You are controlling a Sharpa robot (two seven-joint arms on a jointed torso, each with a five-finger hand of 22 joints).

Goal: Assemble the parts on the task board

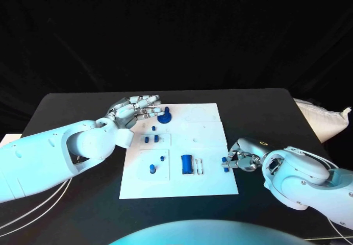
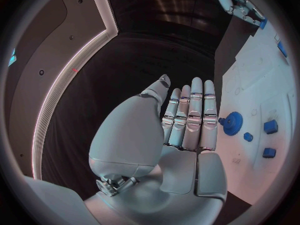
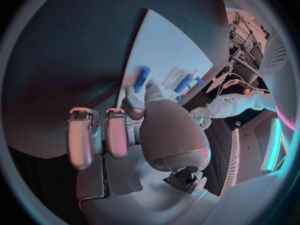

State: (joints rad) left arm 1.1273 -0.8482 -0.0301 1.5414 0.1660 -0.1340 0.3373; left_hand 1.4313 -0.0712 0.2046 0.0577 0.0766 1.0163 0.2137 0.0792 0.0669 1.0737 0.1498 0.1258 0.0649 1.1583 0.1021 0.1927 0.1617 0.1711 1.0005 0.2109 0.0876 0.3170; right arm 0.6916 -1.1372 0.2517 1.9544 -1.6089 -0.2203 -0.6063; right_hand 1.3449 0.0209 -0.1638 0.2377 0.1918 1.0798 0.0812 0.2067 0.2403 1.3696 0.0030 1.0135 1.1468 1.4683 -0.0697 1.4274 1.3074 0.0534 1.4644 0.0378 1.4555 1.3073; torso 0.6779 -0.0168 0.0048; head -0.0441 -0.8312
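honestly the trick now is to carry that small blue part flat and line it up over its slot before pressing. the right hand pinches it at the task board's right edge, near the blue cylinder. left hand hovers flat, fingers straight, holding nothing, just beside the blue gear.

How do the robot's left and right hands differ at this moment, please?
The left hand is empty, while the right hand pinches a small blue part. The left hand's fingers lie straight and close together; the right hand's are curled. The left hand is at the task board's far left corner, the right at its right edge. Both are silver.
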